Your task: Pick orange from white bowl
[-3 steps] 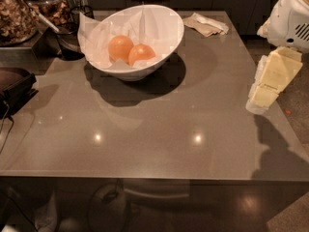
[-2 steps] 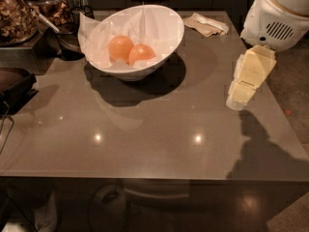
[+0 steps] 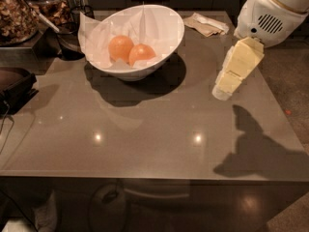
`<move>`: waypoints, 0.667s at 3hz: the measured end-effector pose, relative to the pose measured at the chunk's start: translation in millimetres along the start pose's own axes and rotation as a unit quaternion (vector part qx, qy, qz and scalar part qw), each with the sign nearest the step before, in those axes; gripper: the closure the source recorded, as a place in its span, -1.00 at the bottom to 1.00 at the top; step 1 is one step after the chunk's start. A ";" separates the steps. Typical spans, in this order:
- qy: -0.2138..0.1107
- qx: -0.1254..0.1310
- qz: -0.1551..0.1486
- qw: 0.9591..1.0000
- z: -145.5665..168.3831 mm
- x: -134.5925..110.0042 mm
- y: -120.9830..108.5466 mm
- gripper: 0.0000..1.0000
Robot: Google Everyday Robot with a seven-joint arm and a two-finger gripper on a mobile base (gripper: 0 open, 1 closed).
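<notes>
The white bowl [image 3: 166, 42] stands at the back middle of the grey table [image 3: 145, 144], lined with crinkled white paper. Two round fruits lie in it side by side. One orange [image 3: 141, 53] is on the right. Another orange of much the same colour touches it on the left. My gripper [image 3: 223, 92], pale yellow, hangs from the white arm [image 3: 270, 13] at the right. It points down over the table, well to the right of the bowl and apart from it.
A crumpled napkin [image 3: 207, 24] lies at the back right of the table. Glass jars [image 3: 17, 13] and a dark pan [image 3: 67, 42] stand left of the bowl. A dark object [image 3: 14, 86] sits at the left edge. The table's front edge runs near the bottom.
The arm and gripper have moved left, from the table's right edge inward over the table toward the bowl. The bowl and fruits have not moved.
</notes>
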State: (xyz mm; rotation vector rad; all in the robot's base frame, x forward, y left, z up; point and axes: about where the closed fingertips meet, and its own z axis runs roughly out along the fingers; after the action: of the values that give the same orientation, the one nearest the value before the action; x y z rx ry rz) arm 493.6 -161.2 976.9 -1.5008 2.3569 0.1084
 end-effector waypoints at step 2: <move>-0.041 -0.039 0.068 0.996 14.3 -89.7 -10.0 -1.00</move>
State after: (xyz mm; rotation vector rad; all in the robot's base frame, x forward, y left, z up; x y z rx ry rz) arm 540.3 -84.5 993.9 -1.3433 2.4119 0.2929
